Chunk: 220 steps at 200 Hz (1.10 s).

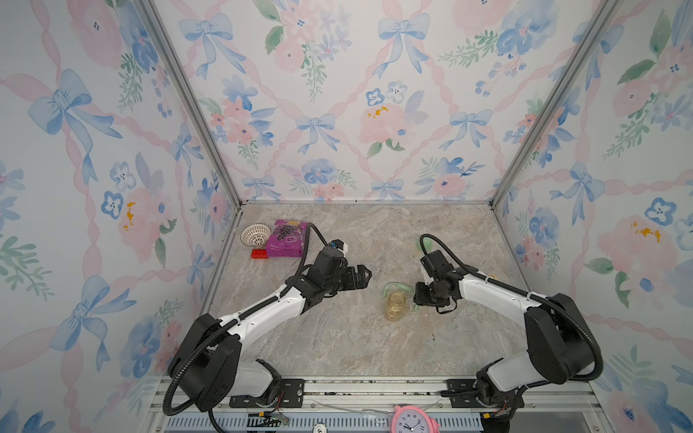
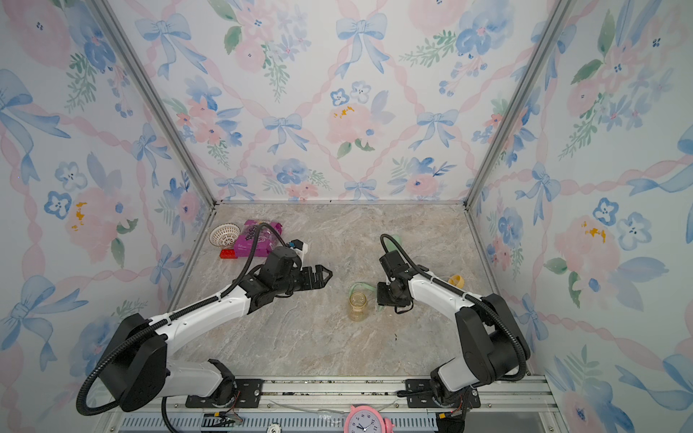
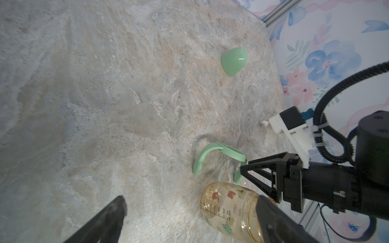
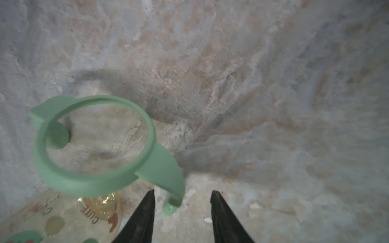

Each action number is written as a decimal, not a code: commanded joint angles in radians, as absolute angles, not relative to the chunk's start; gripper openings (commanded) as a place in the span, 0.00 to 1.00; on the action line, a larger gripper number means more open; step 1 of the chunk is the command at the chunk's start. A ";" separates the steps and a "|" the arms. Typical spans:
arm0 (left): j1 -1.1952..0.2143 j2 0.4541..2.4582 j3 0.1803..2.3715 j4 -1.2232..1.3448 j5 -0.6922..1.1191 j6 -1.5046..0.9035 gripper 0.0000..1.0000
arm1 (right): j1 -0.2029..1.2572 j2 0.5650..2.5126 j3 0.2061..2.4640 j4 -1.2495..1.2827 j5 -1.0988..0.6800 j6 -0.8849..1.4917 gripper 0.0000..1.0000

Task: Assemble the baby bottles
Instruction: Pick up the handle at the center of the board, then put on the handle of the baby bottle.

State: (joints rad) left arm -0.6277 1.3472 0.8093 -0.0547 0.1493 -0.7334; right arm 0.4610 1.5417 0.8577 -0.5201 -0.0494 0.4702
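Right gripper (image 4: 182, 191): jaws parted, set either side of one handle tip of the two-handled ring (image 4: 92, 184), with a gap showing on both sides.
Left gripper (image 1: 360, 275): jaws spread wide, holding nothing, at 10 o'clock of the jar body (image 1: 395, 309).
Jar body: clear amber, mouth up, mid-table (image 1: 337, 345).
Ring: pale green, propped on its handles, just beside the jar at 12 o'clock.
Dome cap (image 3: 233, 61): pale green, at 1 o'clock of the jar, well apart.
Yellow collar (image 2: 455, 280): at 3 o'clock, beyond the right arm (image 2: 438, 296).
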 commanded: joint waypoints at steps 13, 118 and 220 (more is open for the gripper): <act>-0.614 1.301 0.778 -0.075 0.160 -0.713 0.98 | 0.477 1.597 0.861 -0.461 0.032 0.464 0.33; -0.606 1.291 0.762 -0.058 0.181 -0.718 0.98 | 0.613 1.134 0.720 -0.168 0.372 0.358 0.00; -0.671 1.349 0.785 0.007 0.198 -0.742 0.98 | 0.911 0.978 0.359 0.248 0.533 0.162 0.00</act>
